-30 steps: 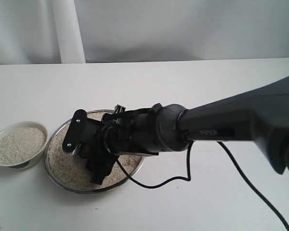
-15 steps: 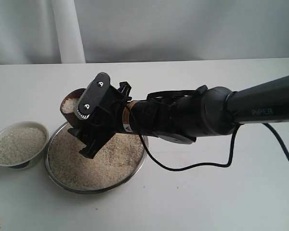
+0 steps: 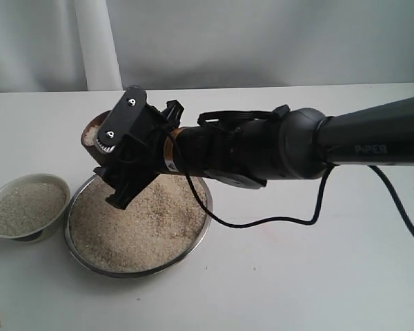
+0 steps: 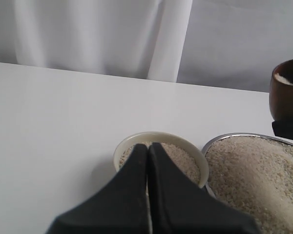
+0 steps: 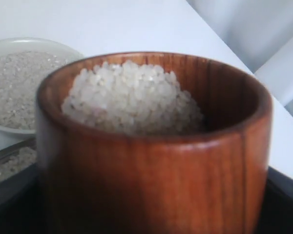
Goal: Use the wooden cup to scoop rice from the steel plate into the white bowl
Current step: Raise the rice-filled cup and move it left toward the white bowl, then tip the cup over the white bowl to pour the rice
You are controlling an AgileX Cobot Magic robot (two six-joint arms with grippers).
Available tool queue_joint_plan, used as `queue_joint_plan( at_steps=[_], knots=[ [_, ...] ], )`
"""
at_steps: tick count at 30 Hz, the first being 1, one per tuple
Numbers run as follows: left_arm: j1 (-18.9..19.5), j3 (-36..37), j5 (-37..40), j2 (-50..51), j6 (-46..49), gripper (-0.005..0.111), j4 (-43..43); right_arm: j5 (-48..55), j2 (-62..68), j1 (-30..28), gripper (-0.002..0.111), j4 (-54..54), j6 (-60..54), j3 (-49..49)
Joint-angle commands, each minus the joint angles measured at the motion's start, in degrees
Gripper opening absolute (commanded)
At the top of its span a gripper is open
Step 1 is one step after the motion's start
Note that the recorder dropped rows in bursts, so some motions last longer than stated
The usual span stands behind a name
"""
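My right gripper point(image 3: 110, 169) is shut on the wooden cup point(image 3: 92, 140), holding it tilted to the left in the air above the far left rim of the steel plate point(image 3: 134, 274). In the right wrist view the wooden cup point(image 5: 151, 161) is heaped with rice point(image 5: 132, 97). More rice point(image 3: 138, 227) fills the plate. The white bowl point(image 3: 26, 176), holding rice too, sits left of the plate. My left gripper point(image 4: 147, 145) is shut and empty. It shows only in its wrist view, in front of the white bowl point(image 4: 158, 134), with the cup point(image 4: 287, 92) at the edge.
The right arm point(image 3: 297, 148) reaches across the white table from the right, with a black cable point(image 3: 276, 222) trailing under it. A white curtain point(image 3: 96, 41) hangs behind the table's far edge.
The right gripper has risen out of the plate with the cup, which now is tilted to the left and full of rice, and has drifted slightly left over the last half second.
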Motion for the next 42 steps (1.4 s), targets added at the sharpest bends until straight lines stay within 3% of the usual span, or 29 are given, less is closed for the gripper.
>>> queue_joint_plan(
  at_steps=[1,9,24,42],
  knots=[
    [-0.09,0.11,-0.41,0.01,-0.25,0.000,0.06,5.55,-0.84,1.99,0.000,-3.17,-0.59,-4.80],
    [-0.09,0.11,-0.41,0.01,-0.25,0.000,0.06,11.43,0.50,4.09,0.000,-4.10,-1.45,-12.72],
    [-0.09,0.11,-0.41,0.01,-0.25,0.000,0.06,26.35,15.41,10.59,0.000,-6.83,-12.34,-32.16],
    [-0.09,0.11,-0.41,0.01,-0.25,0.000,0.06,32.54,18.20,13.29,0.000,-20.78,-14.94,-34.29]
  ],
)
